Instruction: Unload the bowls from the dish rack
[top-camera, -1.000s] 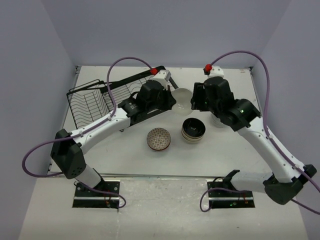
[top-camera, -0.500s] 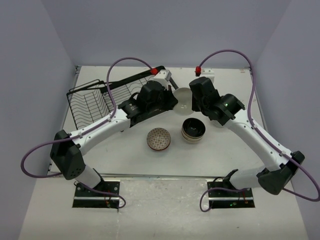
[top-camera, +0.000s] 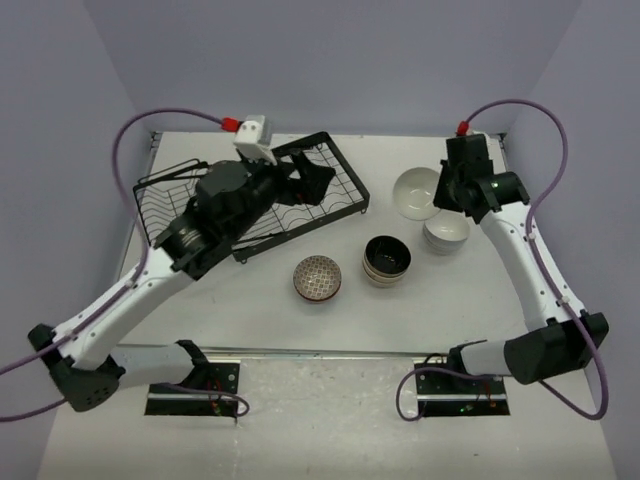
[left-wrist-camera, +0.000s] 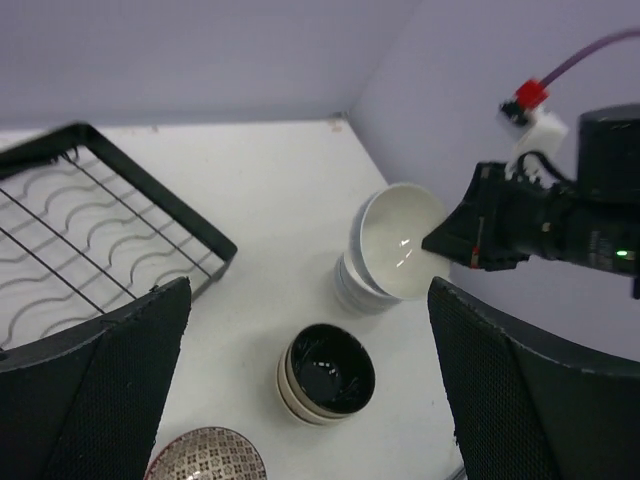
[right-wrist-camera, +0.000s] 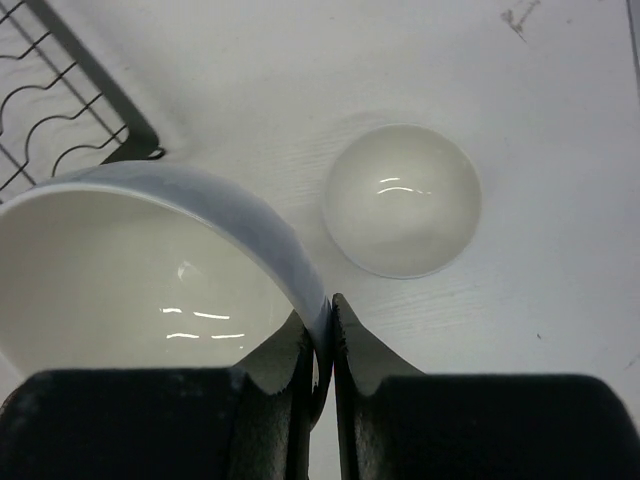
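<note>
My right gripper is shut on the rim of a plain white bowl, holding it tilted above the table. In the top view this bowl hangs just left of a white bowl stack. My left gripper is open and holds nothing; it hovers over the black wire dish rack. From there I look down on the held bowl, stacked tan bowls with dark insides and a patterned bowl. The rack section that shows holds no bowls.
The tan stack and the patterned bowl sit mid-table, in front of the rack. A white bowl rests on the table below my right wrist. A rack corner lies to its left. Walls close in on three sides.
The left gripper opened, let go of the white bowl and drew back left over the rack. The right gripper shut on the bowl's rim and carried it right, toward the white stack.
</note>
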